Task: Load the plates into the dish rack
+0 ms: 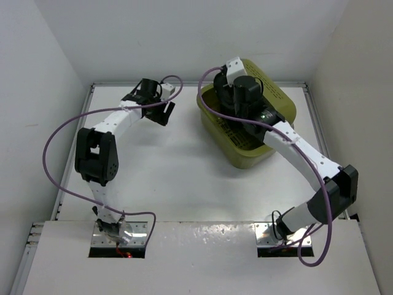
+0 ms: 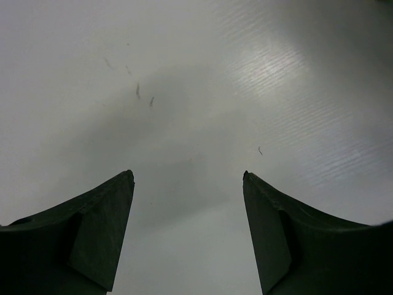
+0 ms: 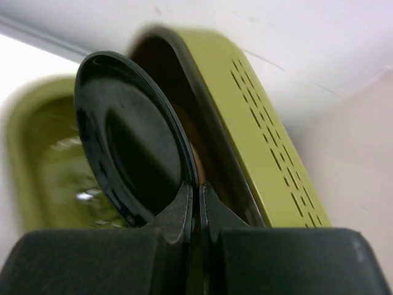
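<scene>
Right claw (image 3: 198, 192) is clamped together on the rim of a glossy black plate (image 3: 132, 141). The fingers pinch the rim's lower edge, and in the right wrist view the plate stands on edge above them. The plate is held over the open dish rack (image 1: 245, 157). The olive tub shows blurred behind it on the left, and the perforated lid (image 3: 264, 123) stands up just behind it on the right. I can't tell whether the plate touches the lid or the rack floor.

From the top view the right arm (image 1: 301, 153) reaches from the near right corner into the rack, which sits at the far right of the white tabletop (image 1: 172, 178). Its wrist covers most of the rack's interior, so the plate can't be picked out there. The lid is tipped open toward the back wall.

Left claw (image 2: 187, 179) has its jaws apart with nothing between them. Both dark fingers (image 2: 98, 227) hang over bare tabletop with only small scuff marks under them. The left arm (image 1: 116, 123) is bent toward the far left-centre of the tabletop, well apart from the rack.

Any other plates are hidden by the wrist and the held plate.
</scene>
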Controlling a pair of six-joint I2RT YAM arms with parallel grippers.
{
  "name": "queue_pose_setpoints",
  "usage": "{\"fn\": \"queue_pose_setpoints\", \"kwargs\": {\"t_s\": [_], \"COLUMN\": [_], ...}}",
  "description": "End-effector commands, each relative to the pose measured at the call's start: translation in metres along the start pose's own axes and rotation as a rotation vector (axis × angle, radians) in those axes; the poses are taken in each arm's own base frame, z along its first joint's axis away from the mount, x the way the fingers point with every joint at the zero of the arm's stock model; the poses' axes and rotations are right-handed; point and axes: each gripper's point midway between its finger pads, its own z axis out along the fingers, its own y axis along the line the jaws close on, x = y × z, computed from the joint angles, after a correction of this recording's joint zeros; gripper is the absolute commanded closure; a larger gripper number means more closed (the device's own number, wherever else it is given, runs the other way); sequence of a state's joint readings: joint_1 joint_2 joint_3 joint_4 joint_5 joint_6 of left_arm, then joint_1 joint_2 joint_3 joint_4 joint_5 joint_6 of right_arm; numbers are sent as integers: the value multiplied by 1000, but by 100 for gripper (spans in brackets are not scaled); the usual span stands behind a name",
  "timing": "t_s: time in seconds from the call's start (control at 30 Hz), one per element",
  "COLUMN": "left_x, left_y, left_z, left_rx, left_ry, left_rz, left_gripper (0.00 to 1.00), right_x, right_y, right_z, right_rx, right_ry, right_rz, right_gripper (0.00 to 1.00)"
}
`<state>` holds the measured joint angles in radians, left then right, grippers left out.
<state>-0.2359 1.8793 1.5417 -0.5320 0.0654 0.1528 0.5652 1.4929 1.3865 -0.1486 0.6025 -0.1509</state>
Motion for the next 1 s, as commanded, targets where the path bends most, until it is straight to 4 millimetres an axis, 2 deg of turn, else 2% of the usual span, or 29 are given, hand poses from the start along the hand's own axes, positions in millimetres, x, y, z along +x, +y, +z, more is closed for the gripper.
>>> {"fn": "queue_pose_setpoints", "kwargs": {"t_s": [0.0, 0.1, 0.23, 0.37, 0.53, 0.63, 0.67, 0.7, 0.73, 0.8, 0.97], "left_x": [-30, -24, -16, -13, -9, -10, -4, -9, -10, -7, -4], "left_y": [12, 13, 17, 15, 15, 16, 15, 17, 17, 16, 20], "left_z": [-3, 9, 17, 21, 26, 31, 35, 33, 36, 40, 39], "left_rx": [-41, -45, -72, -70, -66, -66, -62, -64, -64, -62, -66], "left_ry": [-77, -52, -23, -15, 3, 5, 26, 15, 15, 25, 35], "left_rz": [-51, -71, -82, -102, -103, -92, -84, -74, -74, -74, -82], "left_gripper": [24, 24, 24, 24, 24, 24, 24, 24, 24, 24, 24], "right_x": [10, 27, 35, 46, 72, 77, 78, 70, 78, 78, 94], "right_y": [-23, -19, -14, -6, 7, 16, 19, 22, 29, 34, 34], "right_z": [6, 14, 20, 27, 37, 45, 46, 48, 52, 56, 58], "right_rx": [166, 204, 210, 205, 213, 214, 211, 214, 208, 212, 246], "right_ry": [19, 39, 52, 36, 73, 66, 68, 51, 70, 69, 115], "right_rz": [-98, -148, -152, -139, -173, -198, -209, -198, -225, -228, -265], "right_gripper": [100, 100, 100, 100, 100, 100, 100, 100, 100, 100, 100]}}
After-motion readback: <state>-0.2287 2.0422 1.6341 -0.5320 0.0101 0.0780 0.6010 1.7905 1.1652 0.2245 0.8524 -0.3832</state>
